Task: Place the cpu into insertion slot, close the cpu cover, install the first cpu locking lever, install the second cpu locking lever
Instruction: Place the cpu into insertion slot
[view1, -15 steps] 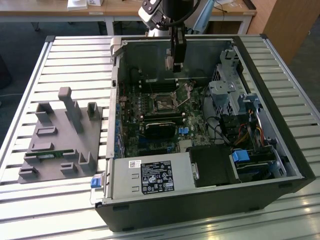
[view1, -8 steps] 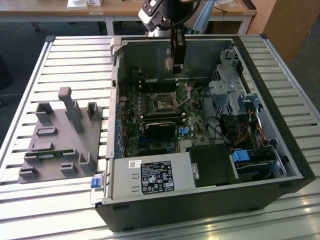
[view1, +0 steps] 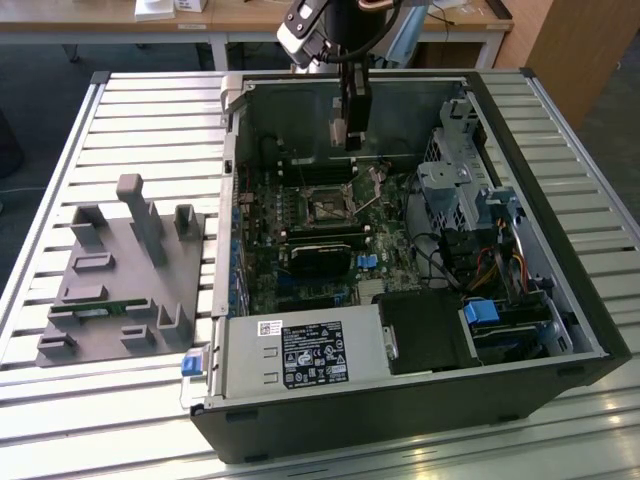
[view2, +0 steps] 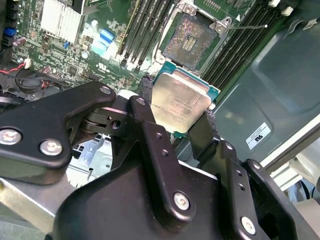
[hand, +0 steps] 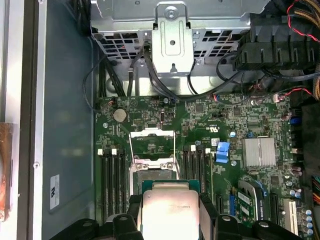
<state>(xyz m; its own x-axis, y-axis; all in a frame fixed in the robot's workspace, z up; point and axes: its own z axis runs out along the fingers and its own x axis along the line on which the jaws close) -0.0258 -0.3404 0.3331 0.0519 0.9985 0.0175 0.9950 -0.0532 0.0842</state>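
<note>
In both wrist views my claw pinches the cpu by two edges, held off the bare insertion slot — the cpu cover flipped up. The exterior view shows my arm pointing straight down into the computer case

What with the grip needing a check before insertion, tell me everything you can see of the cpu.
The cpu is a small flat square chip: dull silver-grey metal top with faint print, on a green board that shows as a thin rim. The gripper is shut on it, black fingers against two opposite edges. It hangs clear above the motherboard, close by the open insertion slot, not in it.
</note>
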